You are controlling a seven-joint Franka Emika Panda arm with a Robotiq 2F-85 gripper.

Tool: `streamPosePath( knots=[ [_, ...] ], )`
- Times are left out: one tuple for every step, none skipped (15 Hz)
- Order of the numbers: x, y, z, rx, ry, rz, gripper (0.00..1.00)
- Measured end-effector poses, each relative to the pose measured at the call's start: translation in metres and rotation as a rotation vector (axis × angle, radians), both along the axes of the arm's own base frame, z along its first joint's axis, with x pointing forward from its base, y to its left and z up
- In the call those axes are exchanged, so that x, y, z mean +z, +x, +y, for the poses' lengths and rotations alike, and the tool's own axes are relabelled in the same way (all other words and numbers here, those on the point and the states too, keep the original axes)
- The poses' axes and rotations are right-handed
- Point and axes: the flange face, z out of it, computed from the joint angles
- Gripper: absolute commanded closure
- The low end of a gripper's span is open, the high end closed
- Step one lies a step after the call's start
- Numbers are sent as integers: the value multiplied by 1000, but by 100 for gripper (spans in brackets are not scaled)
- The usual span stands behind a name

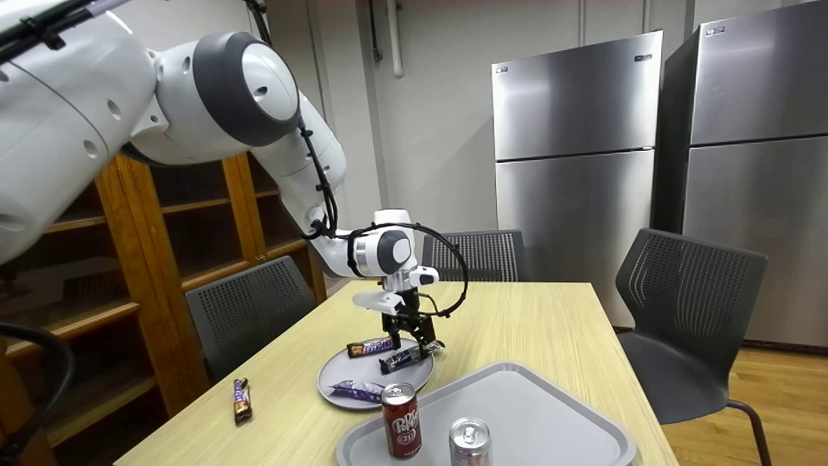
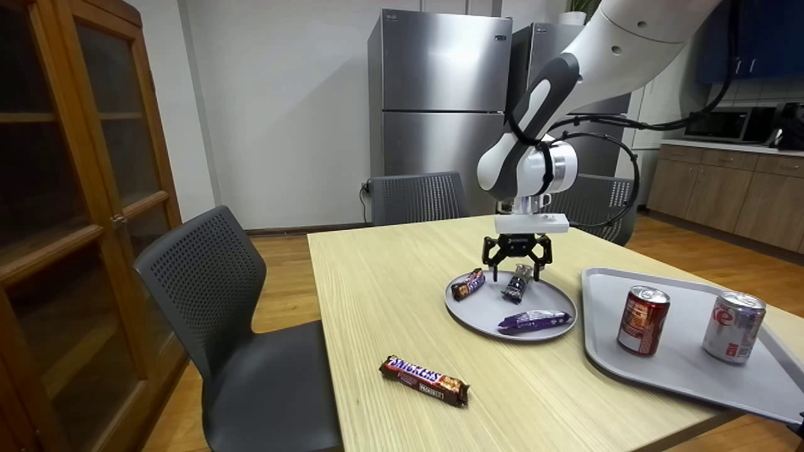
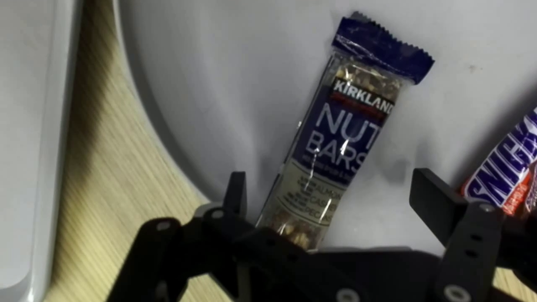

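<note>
A: How much room does the pincer point(image 3: 330, 180) have?

B: Its jaws stand wide apart, one on either side of the nut bar point(image 3: 335, 138), which lies on the plate point(image 2: 480, 311). The wrist view shows a gap at both sides, the wider one toward the wrapped Snickers point(image 3: 509, 161)

A: And the edges?

B: One jaw stands near the plate's rim. Past that, a narrow strip of bench point(image 3: 113, 176) parts plate from tray point(image 1: 537, 408). In an exterior view a tray corner point(image 2: 785, 405) seems to jut beyond the bench

A: What's in what?

B: The plate carries the nut bar, that Snickers and a purple packet point(image 2: 534, 321). Upright on the tray are a red can point(image 1: 402, 421) and a silver can point(image 2: 733, 328). A loose Snickers bar point(image 2: 424, 380) lies directly on the bench, nearer a dark chair point(image 2: 201, 276)

A: Does any view tell more?

B: The wrist view makes the words "Nut Bars" readable, though the pincer hides the bar's lower end. Both exterior views show that end at the plate's rim. Dr Pepper lettering point(image 1: 406, 424) reads clearly in an exterior view, whose frame crops the silver can
</note>
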Motion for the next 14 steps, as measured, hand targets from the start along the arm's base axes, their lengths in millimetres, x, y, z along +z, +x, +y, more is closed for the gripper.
streamPosePath(
  knots=[
    [0,0,0,-1,0,0,34],
    [0,0,0,-2,0,1,42],
    [-1,0,0,-3,-1,1,51],
    [-1,0,-1,-4,-1,2,58],
    [-2,-1,-1,-6,-1,2,65],
    [-2,-1,-1,-8,-2,3,73],
    [-2,-1,-1,-10,-2,3,80],
    [-2,-1,-1,-11,-2,3,88],
    [-2,0,-1,-11,-2,2,95],
    [-2,0,-2,-12,-3,1,96],
    [-1,0,-2,-13,-3,1,94],
    [-1,0,-3,-14,-3,0,94],
    [-1,0,-3,-14,-4,0,94],
    [0,0,-4,-15,-4,-1,94]
  ],
)
